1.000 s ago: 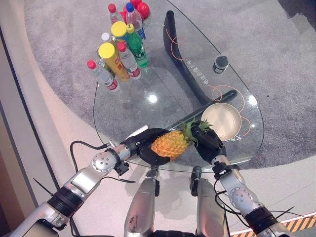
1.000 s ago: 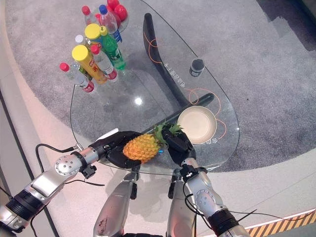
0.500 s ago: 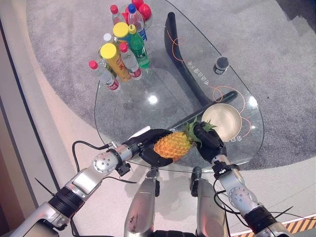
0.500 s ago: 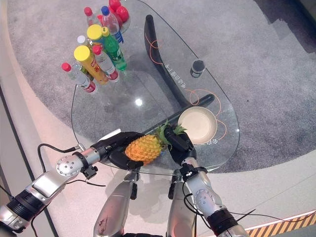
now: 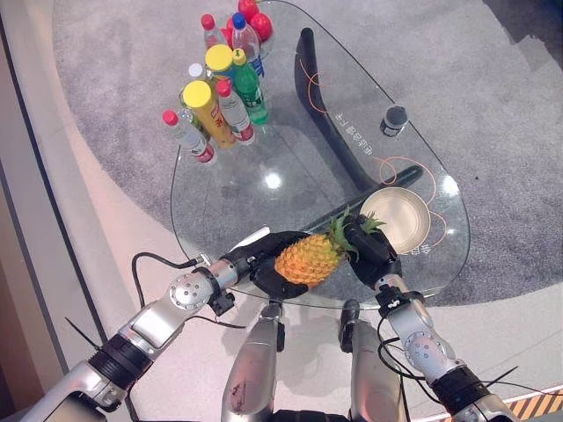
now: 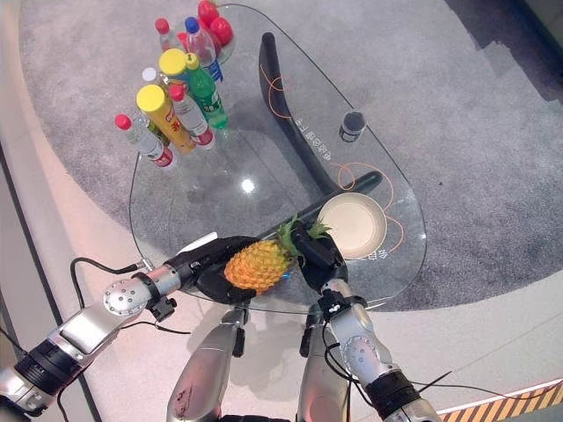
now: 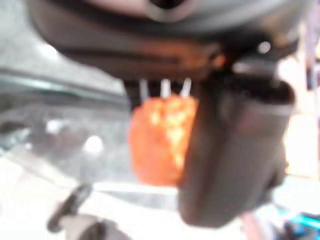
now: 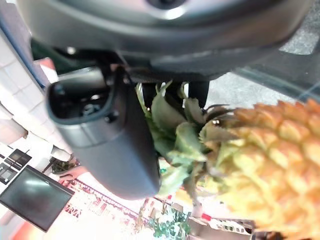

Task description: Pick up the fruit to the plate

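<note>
A yellow-orange pineapple [image 5: 306, 258] with a green leafy crown is held just above the near edge of the glass table [image 5: 264, 189]. My left hand [image 5: 258, 258] cups its body from the left, fingers curled under it, and the fruit [image 7: 160, 140] shows beside the thumb. My right hand [image 5: 376, 255] is curled round the crown end [image 8: 175, 135]. The empty cream plate [image 5: 396, 220] lies on the glass just right of and beyond the right hand.
Several bottles [image 5: 215, 97] stand grouped at the far left of the table, with red fruit [image 5: 251, 18] behind them. A small dark cup [image 5: 393, 119] stands at the far right. A black table leg [image 5: 325, 97] runs under the glass.
My right hand has just closed on the crown, and my left hand keeps its hold on the pineapple, which has crept slightly right toward the plate. The whole picture has shifted a little.
</note>
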`<state>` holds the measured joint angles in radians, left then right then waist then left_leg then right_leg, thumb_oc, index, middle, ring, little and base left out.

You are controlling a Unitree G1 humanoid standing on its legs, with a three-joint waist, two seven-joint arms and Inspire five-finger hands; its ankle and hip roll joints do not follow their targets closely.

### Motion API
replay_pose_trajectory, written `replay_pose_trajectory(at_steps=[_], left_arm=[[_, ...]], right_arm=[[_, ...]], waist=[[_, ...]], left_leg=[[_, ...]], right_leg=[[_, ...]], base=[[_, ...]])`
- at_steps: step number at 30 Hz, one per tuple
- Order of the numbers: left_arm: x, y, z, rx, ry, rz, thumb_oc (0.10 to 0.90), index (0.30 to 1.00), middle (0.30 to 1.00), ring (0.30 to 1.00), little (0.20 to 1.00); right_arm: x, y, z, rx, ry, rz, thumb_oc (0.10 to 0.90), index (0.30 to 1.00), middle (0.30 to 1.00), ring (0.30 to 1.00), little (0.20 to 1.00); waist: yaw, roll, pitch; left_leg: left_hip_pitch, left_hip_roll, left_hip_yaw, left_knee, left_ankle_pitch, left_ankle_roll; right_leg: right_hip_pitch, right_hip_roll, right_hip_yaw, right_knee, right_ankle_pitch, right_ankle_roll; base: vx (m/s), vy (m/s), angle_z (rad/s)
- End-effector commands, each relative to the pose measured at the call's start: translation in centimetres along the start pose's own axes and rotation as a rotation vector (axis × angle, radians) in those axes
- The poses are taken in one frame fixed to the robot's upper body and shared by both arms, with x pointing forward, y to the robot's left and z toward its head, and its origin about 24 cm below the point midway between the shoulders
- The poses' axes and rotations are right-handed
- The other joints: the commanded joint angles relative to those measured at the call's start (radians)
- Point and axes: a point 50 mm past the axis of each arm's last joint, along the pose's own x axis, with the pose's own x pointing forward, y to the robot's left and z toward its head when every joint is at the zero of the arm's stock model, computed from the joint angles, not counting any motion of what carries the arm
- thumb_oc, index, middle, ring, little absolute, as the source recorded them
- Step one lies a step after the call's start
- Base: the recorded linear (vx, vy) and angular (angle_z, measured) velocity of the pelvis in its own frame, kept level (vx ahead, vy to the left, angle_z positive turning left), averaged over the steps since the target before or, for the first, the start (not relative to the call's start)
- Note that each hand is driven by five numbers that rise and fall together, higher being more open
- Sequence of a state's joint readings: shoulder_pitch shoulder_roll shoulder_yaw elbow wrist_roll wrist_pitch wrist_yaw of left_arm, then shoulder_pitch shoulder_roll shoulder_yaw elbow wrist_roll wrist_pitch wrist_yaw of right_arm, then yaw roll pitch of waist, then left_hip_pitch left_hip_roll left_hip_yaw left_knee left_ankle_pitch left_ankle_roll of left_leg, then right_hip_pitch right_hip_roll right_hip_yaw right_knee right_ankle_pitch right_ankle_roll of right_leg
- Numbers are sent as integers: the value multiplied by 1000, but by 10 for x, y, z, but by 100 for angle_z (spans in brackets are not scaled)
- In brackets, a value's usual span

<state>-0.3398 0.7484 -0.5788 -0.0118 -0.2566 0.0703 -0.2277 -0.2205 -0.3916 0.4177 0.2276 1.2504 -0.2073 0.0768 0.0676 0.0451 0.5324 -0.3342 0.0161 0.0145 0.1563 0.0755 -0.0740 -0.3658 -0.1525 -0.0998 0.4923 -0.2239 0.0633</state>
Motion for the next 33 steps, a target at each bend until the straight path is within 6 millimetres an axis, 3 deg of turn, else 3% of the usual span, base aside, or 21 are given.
replay_pose_trajectory(at_steps=[1,10,20,28,33], left_arm=[[-1,1,20,66,-83,34,800,900,900,900,900],[-2,2,18,41,-76,46,800,900,900,900,900],[-6,3,14,20,-53,55,800,900,900,900,900],[-10,2,4,-18,-22,81,800,900,900,900,900],[-12,1,-2,-33,-7,101,800,900,900,900,900]], right_arm=[[27,84,35,75,-189,405,100,300,300,300,200],[25,83,38,84,-211,410,100,300,300,300,200],[19,94,61,-19,-310,475,100,300,300,300,200],[11,105,90,-218,-431,506,100,300,300,300,200],[6,109,96,-303,-458,500,100,300,300,300,200]], waist=[[-25,-30,-12],[-24,-31,-12],[-28,-34,-12],[-35,-38,-12],[-37,-40,-12]], left_leg=[[31,-92,22,149,-106,82],[39,-92,25,148,-107,82],[48,-88,30,150,-113,82],[65,-85,34,155,-126,85],[71,-82,36,155,-128,85]], right_leg=[[123,4,-51,-305,275,8],[133,3,-56,-307,274,7],[141,3,-59,-304,269,8],[158,6,-58,-302,258,8],[164,8,-58,-299,254,7]], base=[[0,0,0],[0,0,0],[0,0,0],[0,0,0],[0,0,0]])
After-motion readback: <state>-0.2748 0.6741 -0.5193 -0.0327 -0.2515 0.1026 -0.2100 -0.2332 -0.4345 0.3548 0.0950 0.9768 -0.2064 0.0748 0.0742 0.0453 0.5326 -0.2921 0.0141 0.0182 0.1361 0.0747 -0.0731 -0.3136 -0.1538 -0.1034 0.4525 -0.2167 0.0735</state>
